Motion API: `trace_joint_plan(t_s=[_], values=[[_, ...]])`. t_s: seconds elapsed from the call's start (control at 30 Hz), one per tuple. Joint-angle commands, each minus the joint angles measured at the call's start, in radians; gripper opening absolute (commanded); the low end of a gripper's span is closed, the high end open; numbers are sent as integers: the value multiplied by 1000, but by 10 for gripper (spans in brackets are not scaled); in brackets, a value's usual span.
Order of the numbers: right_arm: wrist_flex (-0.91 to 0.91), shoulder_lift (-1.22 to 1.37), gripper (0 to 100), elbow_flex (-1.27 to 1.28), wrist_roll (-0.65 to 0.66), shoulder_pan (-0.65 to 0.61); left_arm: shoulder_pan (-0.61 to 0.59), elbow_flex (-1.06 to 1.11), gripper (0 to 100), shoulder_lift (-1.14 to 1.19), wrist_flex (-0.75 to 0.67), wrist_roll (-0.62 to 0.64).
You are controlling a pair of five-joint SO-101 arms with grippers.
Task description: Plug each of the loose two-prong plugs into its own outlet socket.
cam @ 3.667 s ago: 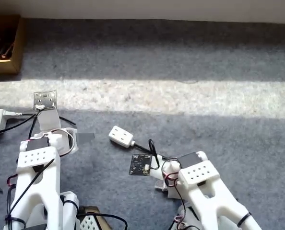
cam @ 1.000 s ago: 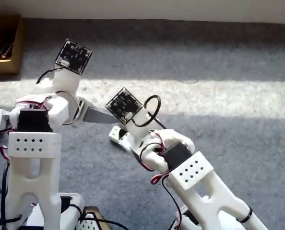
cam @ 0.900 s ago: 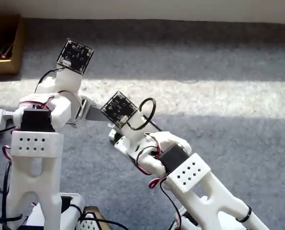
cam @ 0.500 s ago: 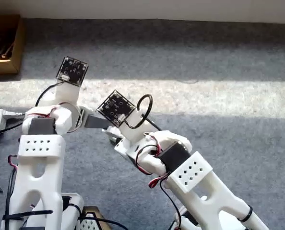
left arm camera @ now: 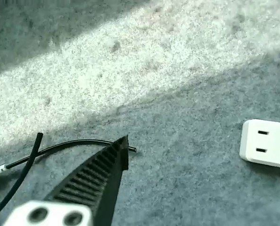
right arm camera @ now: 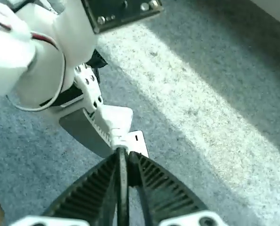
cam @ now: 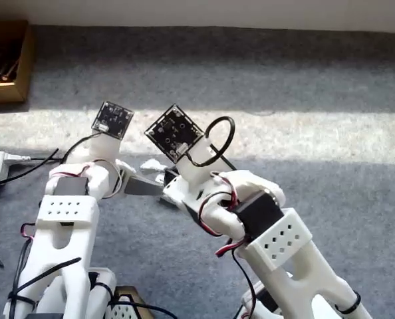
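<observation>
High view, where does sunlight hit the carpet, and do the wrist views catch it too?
High view: a sunlit band crosses the carpet side to side, shade either side. Left wrist view: same band slants across, the outlet block in shade. Right wrist view: band slants past the shaded right end effector.

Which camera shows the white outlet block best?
The left wrist view: the outlet block lies unobstructed on the carpet, both slots visible, though cut by the frame edge. The right wrist view shows perhaps one white corner past the right gripper; in the high view the arms cover it.
</observation>
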Motion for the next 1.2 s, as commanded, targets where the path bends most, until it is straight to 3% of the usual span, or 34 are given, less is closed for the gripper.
trace_joint_plan(t_s=[0.0,0.2,0.37,0.57,0.83,0.93,1.17], values=[[13,-31,5,13,31,41,-62,-33,612,-5,-21,2],[142,-22,5,70,166,166,-145,-36,612,-8,-21,5],[143,-21,5,223,281,274,-156,-31,612,-10,-40,8],[-7,-19,5,395,356,507,-156,-4,612,-10,-38,8],[127,-31,6,512,445,392,-79,76,613,-10,-38,12],[168,-31,24,530,451,387,-56,87,613,-10,-38,104],[154,-31,242,556,503,475,-53,84,613,-10,-38,221]])
